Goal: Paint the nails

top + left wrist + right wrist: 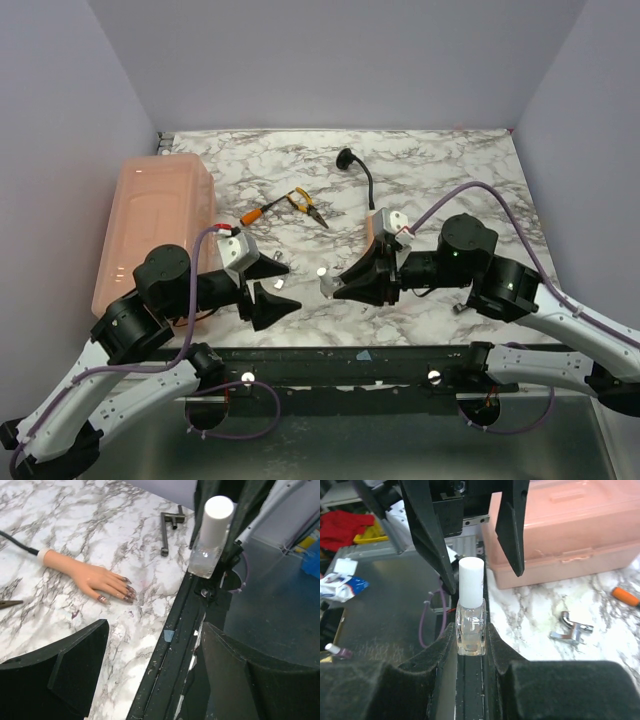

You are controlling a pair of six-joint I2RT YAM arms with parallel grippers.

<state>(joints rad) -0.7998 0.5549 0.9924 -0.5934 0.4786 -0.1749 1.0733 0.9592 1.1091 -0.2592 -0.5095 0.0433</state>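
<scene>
Right end effector (470, 636) — bottle (470, 607) clamped, nails (123, 593) untouched

Left wrist view: nails (121, 592) visible, we can see brownish coating. Black cable (15, 542) cut off at 9 o'clock edge. Left tool (155, 627) fingers cut off at 6 o'clock.

Top view: we see mannequin hand (372, 235) only as flesh sliver, remainder under right tool (331, 286) and its wrist, nails hidden there. Bottle (323, 273) too small for us to read contents.

Right wrist view: bottle base hidden between tool fingers. Pink box (570, 525) cut at 12 and 3 o'clock. Clutter (342, 535) at 9 o'clock blurred.
</scene>
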